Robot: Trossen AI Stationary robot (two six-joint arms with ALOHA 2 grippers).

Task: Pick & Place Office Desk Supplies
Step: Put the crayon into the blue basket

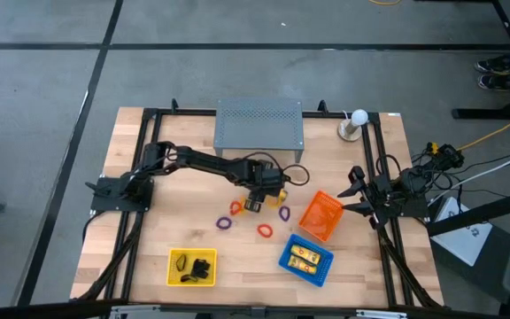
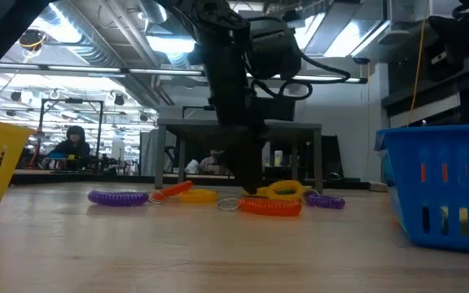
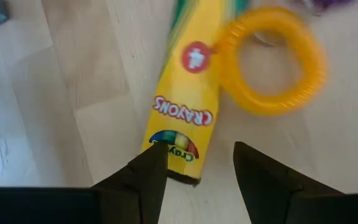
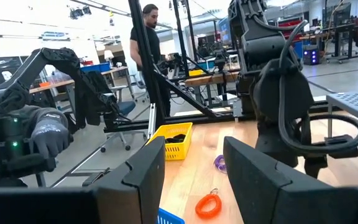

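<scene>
The left tool (image 3: 194, 171) hangs with fingers apart over the yellow crayon packet (image 3: 185, 106) at the high view's centre. The packet's long axis runs straight away from the tool, near end between the fingers. The right tool (image 1: 359, 190), fingers apart, waits at the bench's right edge.

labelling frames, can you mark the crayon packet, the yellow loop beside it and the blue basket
crayon packet (image 3: 185, 112): left wrist view, middle of its yellow face
yellow loop (image 3: 272, 59): left wrist view, its coiled rim
blue basket (image 2: 442, 191): low view, its slotted side wall

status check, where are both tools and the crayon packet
Left tool open, low over yellow crayon packet. Yellow loop touching packet. Right tool open, parked at table's right edge.
</scene>
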